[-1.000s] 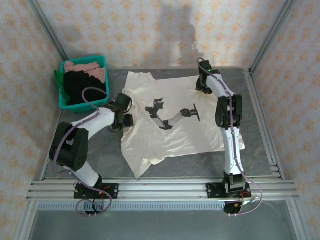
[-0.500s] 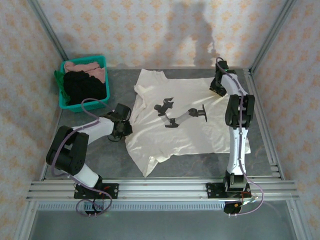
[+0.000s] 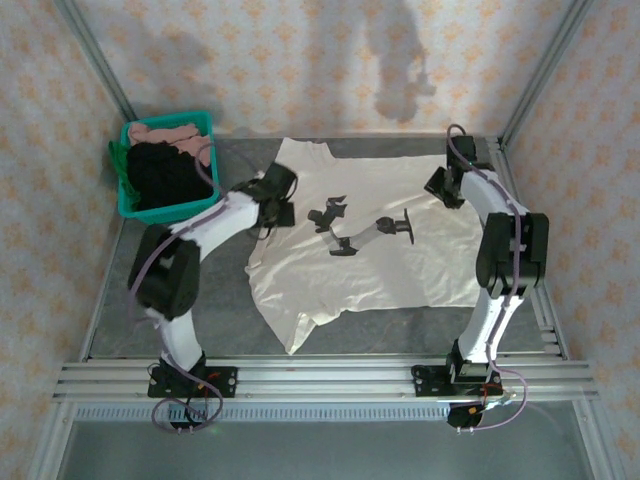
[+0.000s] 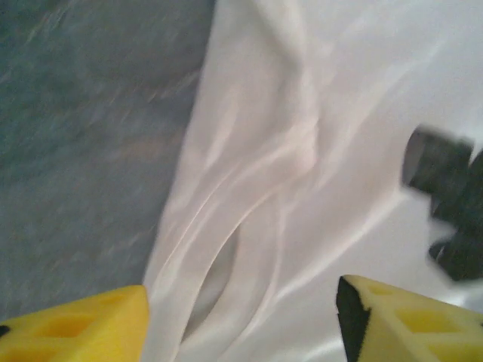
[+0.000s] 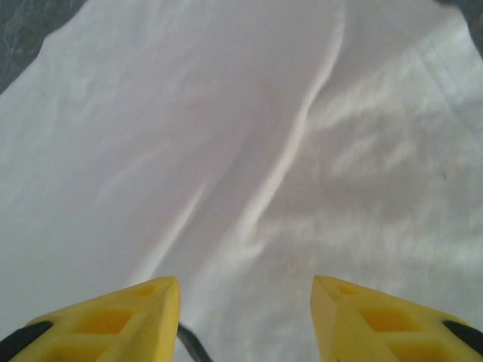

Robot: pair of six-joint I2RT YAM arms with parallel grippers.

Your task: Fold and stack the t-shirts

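Observation:
A large cream-white t-shirt [image 3: 380, 270] lies spread over the grey table, its black chest print [image 3: 362, 230] facing up. My left gripper [image 3: 273, 208] hovers over the shirt's left sleeve area. In the left wrist view it [image 4: 241, 320] stands open above rumpled folds of the shirt [image 4: 302, 151], with a bit of the print [image 4: 449, 196] at the right. My right gripper [image 3: 446, 189] sits over the shirt's far right part. In the right wrist view it [image 5: 245, 317] is open above smooth cloth [image 5: 249, 136], holding nothing.
A teal bin [image 3: 205, 121] stands at the back left with a black shirt [image 3: 165, 175], a pink one [image 3: 170, 133] and a bit of green one [image 3: 120, 160]. Bare grey table [image 3: 200, 300] lies left of the shirt. Metal frame rails edge the table.
The cream shirt has slid to the right. My left gripper went from the shirt's left edge up toward the sleeve. My right gripper moved right.

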